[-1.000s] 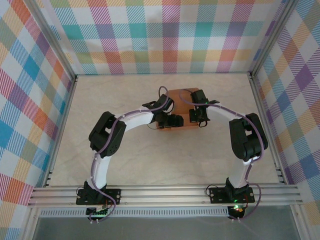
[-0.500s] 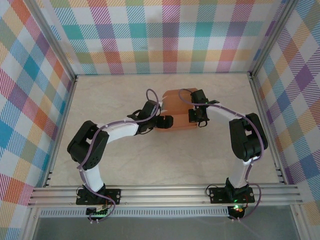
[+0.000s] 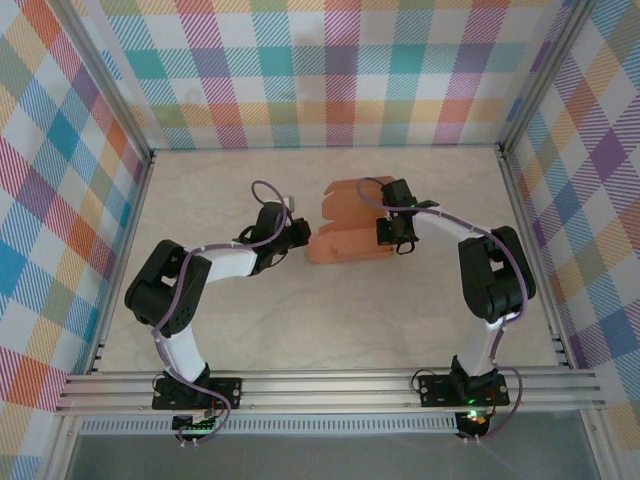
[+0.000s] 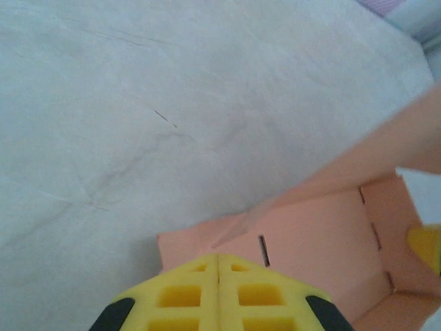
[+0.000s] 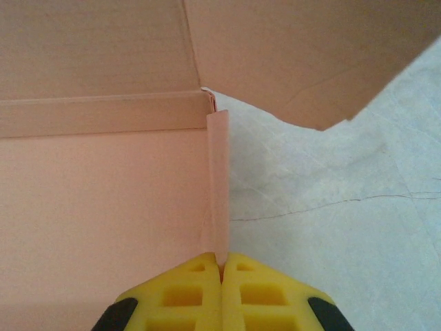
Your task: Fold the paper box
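From above, the paper box (image 3: 350, 228) lies half-opened on the table (image 3: 250, 330), its panels fanned out one behind another. The panel nearest the arms runs long side left to right. The left gripper (image 3: 300, 237) sits at the box's left edge, pointing across at it. The right gripper (image 3: 391, 228) is on the box's right edge, with its arm curling in from that side. Plaid walls (image 3: 300, 70) stand behind the box and to both sides of it, well apart from it.

On the left wrist camera, the left gripper (image 4: 218, 261) has its yellow pads pressed flat together with nothing between them that I can see. Its tips sit just over the near edge of the box (image 4: 324, 234). A narrow slot (image 4: 263, 249) is cut in the card just beyond the tips. One flap lifts off slantwise to the right, and bare table (image 4: 138, 103) lies past the box.

On the right wrist camera, the right gripper (image 5: 222, 261) is closed on a thin strip of card (image 5: 218, 179), pinched edge-on and standing upright. The strip runs straight away from the tips along the box's right side. The box floor (image 5: 103, 193) spreads to the left of the strip. A big flap (image 5: 310, 55) hangs raised over the table (image 5: 331, 227) to the right.
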Controlling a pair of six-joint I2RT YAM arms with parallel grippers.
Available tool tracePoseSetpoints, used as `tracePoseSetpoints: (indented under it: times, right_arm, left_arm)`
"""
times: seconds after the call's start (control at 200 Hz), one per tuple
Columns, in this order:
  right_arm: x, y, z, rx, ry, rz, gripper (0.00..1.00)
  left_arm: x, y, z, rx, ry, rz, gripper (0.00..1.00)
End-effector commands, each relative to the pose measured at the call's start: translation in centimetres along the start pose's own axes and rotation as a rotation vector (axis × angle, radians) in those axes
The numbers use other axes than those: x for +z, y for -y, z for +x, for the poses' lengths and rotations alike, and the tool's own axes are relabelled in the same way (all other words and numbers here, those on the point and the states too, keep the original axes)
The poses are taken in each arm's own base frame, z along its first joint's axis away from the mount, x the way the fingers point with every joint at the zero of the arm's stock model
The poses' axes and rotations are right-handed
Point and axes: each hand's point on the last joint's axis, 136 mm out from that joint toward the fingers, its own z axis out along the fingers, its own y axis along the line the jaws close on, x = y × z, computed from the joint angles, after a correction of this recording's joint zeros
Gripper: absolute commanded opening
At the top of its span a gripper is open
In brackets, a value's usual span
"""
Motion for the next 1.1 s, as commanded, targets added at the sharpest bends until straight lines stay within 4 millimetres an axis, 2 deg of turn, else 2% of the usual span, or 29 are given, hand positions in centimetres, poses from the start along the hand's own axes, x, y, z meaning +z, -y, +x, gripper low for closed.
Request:
tracePoseSetpoints:
  times: [0.0, 0.26, 0.4, 0.53, 0.61, 0.925, 1.095]
  right_arm:
    - [0.1, -0.6, 0.6, -0.002, -0.022, -0.024, 0.00]
    - [0.0, -0.6, 0.6, 0.001, -0.025, -0.028, 0.00]
    - [0.0, -0.7, 0.5, 0.003, -0.022, -0.030, 0.00]
    - [0.0, -0.7, 0.7, 0.003, -0.027, -0.032, 0.00]
    - [0.1, -0.8, 0.6, 0.007, -0.028, -0.039, 0.00]
    - [0.5, -1.0, 0.8, 0.017, -0.034, -0.047, 0.00]
    - [0.5, -0.9, 1.0, 0.018, -0.036, -0.046, 0.00]
  left_arm:
    - [1.0, 0.4, -1.2, -0.083, 0.008, 0.005, 0.00]
    - [4.2, -0.3, -0.7, -0.157, -0.078, -0.052, 0.00]
    - [5.7, -1.1, 0.5, -0.188, -0.148, -0.078, 0.00]
    - [6.5, -0.7, 1.8, -0.202, -0.210, -0.045, 0.00]
    - [6.4, -0.3, 2.5, -0.205, -0.233, -0.021, 0.00]
    - [4.7, 1.3, 2.8, -0.190, -0.228, -0.003, 0.00]
    - [4.0, 0.2, 2.4, -0.180, -0.198, -0.065, 0.00]
